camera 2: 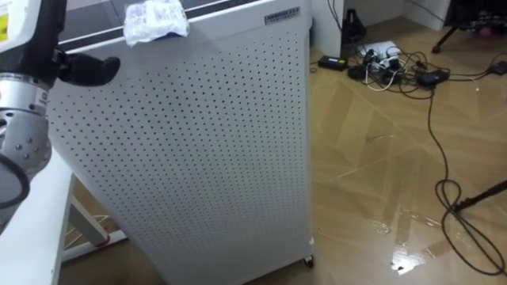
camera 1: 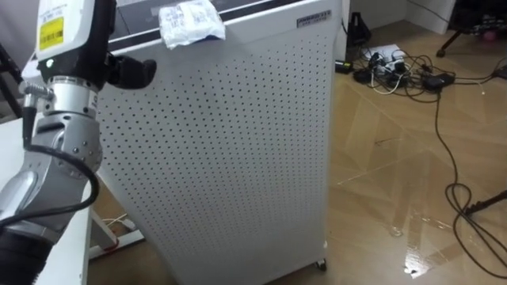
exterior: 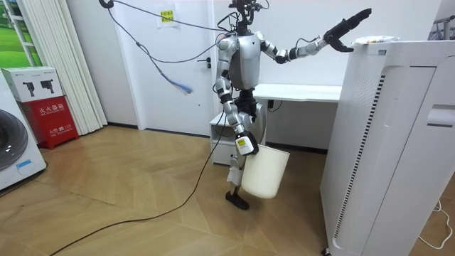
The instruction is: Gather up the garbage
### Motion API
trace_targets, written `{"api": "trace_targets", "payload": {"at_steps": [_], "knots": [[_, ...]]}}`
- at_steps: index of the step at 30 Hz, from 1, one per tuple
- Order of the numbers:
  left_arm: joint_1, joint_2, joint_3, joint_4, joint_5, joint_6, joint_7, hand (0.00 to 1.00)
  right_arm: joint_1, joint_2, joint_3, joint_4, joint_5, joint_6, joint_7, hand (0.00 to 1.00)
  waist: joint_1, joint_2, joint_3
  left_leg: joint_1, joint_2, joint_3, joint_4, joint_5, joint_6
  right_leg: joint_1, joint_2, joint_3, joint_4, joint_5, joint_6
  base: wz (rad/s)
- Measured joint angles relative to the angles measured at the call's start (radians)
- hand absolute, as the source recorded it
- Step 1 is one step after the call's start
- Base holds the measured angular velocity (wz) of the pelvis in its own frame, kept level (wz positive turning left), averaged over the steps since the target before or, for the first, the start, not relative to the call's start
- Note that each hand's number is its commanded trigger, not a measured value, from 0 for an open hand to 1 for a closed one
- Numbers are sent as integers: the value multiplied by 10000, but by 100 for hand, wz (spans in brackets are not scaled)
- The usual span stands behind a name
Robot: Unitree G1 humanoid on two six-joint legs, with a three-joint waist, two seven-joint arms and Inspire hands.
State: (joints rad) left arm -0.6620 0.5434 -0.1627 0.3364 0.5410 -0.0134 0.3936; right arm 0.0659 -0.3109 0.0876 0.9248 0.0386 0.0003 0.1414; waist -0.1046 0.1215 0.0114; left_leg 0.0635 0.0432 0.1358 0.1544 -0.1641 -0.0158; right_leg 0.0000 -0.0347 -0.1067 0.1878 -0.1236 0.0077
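The G1 stands beside a tall white air purifier [camera 1: 238, 142], and the garbage is a crumpled white wrapper [camera 1: 190, 22] sitting on the purifier's top, close to the front edge. The left hand [exterior: 347, 28] is raised to that height with its fingers stretched out straight and holding nothing. In the eye views its dark thumb [camera 1: 131, 71] pokes out toward the wrapper but is clearly apart from it, with no contact. From the room view the fingertips look like they're near the close edge of the top, just short of the wrapper.

The right hand [exterior: 244, 144] hangs low by the legs and looks wrapped round the rim of a white bin [exterior: 266, 171], which it carries clear of the floor.

The step in hand looks like the reach and grab. To do it well, the hand should probably go over the wrapper and come down on it, then close thumb against fingers. A sideways swipe is risky: the thing looks light and could skid off the far side. Not squashing it flat against the top would help too.
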Motion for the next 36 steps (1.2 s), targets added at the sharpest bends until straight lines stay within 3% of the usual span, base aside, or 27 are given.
{"api": "trace_targets", "payload": {"at_steps": [18, 36], "knots": [[-28, -1, 5, -41, 14, 360, -140, 0, -71, 95, -172, 18, -1, 28, 23, 100, -29, 52, -40, 14, 7, 259, -32, -1, 0, 24, -27, -18, -17, -1, -3, 0], [-26, -2, 1, 1, 214, 308, -146, 0, -58, 90, -114, 118, 124, 35, -81, 100, -12, -8, 3, 6, -6, 294, -27, -1, 0, 19, -24, 139, -24, -40, 15, 0]]}}
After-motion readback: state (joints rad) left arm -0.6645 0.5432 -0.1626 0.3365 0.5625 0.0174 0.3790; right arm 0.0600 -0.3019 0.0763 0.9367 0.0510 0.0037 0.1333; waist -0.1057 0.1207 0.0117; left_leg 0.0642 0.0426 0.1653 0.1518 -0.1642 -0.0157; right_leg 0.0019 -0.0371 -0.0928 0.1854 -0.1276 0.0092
